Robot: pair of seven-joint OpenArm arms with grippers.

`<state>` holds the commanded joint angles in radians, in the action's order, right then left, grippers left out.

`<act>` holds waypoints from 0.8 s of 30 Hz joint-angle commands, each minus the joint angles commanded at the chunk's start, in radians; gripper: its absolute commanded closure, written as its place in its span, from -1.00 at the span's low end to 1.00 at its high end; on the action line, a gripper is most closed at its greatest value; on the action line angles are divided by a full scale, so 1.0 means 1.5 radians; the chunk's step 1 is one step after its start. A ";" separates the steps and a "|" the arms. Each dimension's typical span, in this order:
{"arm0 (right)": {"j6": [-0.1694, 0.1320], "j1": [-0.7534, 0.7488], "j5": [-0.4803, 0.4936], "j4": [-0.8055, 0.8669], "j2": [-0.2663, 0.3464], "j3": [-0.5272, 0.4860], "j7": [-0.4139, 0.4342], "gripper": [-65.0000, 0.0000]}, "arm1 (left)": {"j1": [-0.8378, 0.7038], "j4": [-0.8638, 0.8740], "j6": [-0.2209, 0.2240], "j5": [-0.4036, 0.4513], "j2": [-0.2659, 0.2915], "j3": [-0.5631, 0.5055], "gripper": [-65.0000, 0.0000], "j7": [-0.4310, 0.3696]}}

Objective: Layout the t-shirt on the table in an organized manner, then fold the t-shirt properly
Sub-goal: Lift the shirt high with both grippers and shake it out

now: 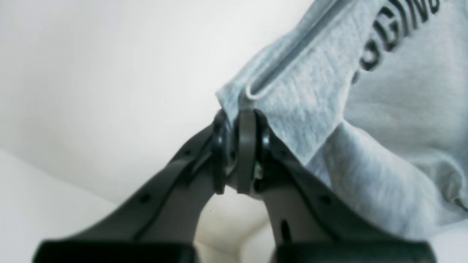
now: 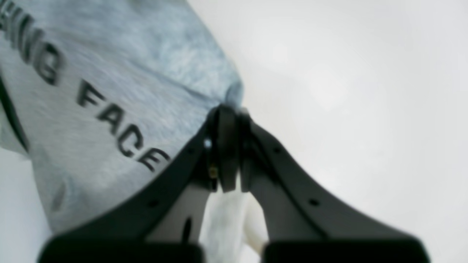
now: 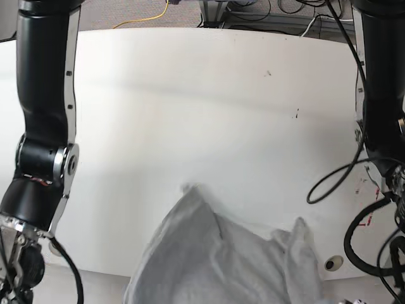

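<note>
The light grey t-shirt rises in a bunched heap at the near edge of the white table, with two peaks pulled up. In the left wrist view my left gripper is shut on a hemmed corner of the t-shirt, whose black lettering runs off to the upper right. My right gripper is shut on an edge of the t-shirt, just right of the letters "FACE". Neither gripper shows in the base view; only the two dark arms do.
A round grommet hole and a red dashed mark lie at the table's near right, under looping black cables. Small dark specks dot the far right. Floor with a yellow cable lies beyond the far edge.
</note>
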<state>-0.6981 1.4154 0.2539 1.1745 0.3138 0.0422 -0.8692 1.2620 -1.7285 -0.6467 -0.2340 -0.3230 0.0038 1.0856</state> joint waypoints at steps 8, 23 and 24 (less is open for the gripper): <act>0.000 0.010 0.005 0.033 0.023 0.000 -0.071 0.99 | 0.070 0.037 0.000 -0.002 0.001 0.000 1.00 0.043; 0.000 -0.466 0.001 0.439 0.044 0.075 -0.168 0.99 | -0.315 -0.161 -0.009 -0.003 0.037 0.001 1.00 0.124; 0.000 -0.503 0.005 0.451 0.043 0.092 -0.167 0.99 | -0.349 -0.166 -0.017 -0.003 0.041 0.001 1.00 0.125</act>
<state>-0.6981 0.6605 0.2616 1.8512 0.3782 0.1803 -1.1193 0.7388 -1.9770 -0.6728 -0.2386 -0.2616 0.0054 1.2727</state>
